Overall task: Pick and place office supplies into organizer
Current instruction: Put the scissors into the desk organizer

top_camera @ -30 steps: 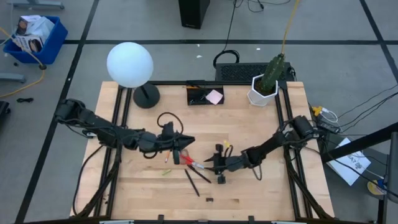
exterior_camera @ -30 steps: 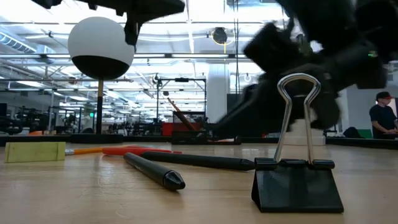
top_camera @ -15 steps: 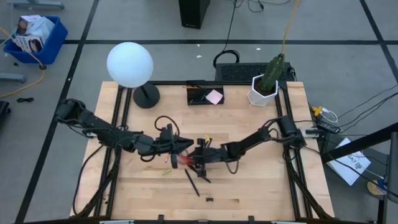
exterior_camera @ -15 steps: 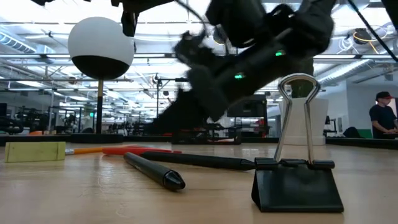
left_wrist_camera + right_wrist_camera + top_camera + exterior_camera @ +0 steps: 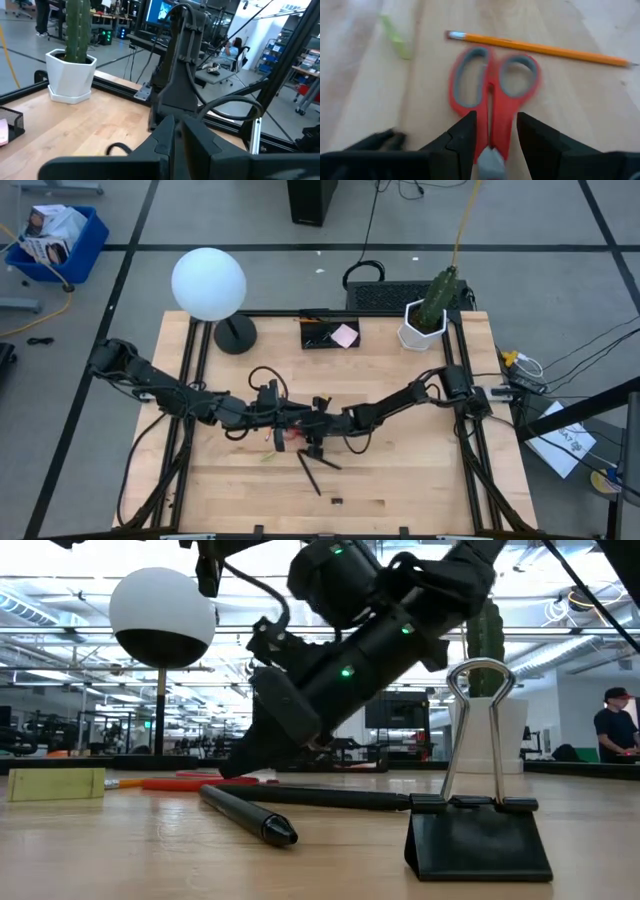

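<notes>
The red-handled scissors (image 5: 492, 82) lie flat on the table, beside an orange pencil (image 5: 535, 47). My right gripper (image 5: 496, 119) is open and low over them, with one finger on each side of the shank just behind the handle loops; no touch shows. In the high view it sits at mid-table (image 5: 312, 436), over the scissors (image 5: 281, 437). My left gripper (image 5: 296, 416) hovers shut just beyond them, facing the right arm. The black organizer (image 5: 322, 336) stands at the far edge with a pink pad (image 5: 345, 335) in it. Two black pens (image 5: 312, 468) lie nearer.
A black binder clip (image 5: 480, 830) stands upright near the table's front edge, and a small yellow-green block (image 5: 55, 783) lies to the left. The white-globed lamp (image 5: 210, 285) and the white cactus pot (image 5: 425, 325) stand at the far edge.
My right gripper has swept toward the table's left, from right of the pens to a spot over the scissors, and has come down low. The scissors have shifted and one pen has turned a little; the clip has stayed where it was.
</notes>
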Action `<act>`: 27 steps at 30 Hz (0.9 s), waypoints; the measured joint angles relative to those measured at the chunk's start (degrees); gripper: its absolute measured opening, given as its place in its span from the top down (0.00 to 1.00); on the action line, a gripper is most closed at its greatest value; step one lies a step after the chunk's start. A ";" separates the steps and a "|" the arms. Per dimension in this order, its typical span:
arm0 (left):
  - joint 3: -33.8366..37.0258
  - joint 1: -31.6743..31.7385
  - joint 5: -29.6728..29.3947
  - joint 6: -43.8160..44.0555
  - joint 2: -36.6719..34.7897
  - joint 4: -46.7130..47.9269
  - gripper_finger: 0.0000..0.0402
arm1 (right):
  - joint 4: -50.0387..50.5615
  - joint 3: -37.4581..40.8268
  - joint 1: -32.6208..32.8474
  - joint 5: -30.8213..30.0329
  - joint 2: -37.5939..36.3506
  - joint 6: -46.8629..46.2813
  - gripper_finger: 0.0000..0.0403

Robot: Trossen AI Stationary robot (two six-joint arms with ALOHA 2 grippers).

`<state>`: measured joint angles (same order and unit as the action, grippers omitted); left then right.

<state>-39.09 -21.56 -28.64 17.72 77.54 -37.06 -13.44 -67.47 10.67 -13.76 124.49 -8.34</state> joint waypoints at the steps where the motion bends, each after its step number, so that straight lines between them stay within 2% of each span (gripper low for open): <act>1: 0.00 0.00 0.01 0.00 0.00 -0.02 0.91 | 0.71 -0.03 -0.16 -0.07 0.00 0.03 0.67; 9: 0.00 0.00 0.02 0.00 0.00 -0.02 0.91 | 2.00 1.81 0.20 0.97 -0.73 2.70 0.67; 12: 0.00 -0.02 0.02 0.00 0.00 0.00 0.91 | 2.09 3.45 -0.18 3.60 -2.28 2.36 0.67; 15: -0.02 -0.02 0.04 0.01 0.00 0.26 0.91 | 1.80 6.03 -0.19 3.68 -4.77 1.97 0.67; 23: -0.02 0.00 0.04 -0.24 0.00 -0.06 0.91 | -12.35 14.51 -0.18 3.66 -12.81 3.34 0.67; 27: -0.07 0.00 0.04 -0.28 0.00 -0.38 0.91 | -14.38 15.02 -1.15 3.51 -15.26 5.13 0.67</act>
<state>-39.16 -21.56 -28.60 17.43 77.54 -37.44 -27.82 -52.45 9.52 -10.25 109.23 -3.21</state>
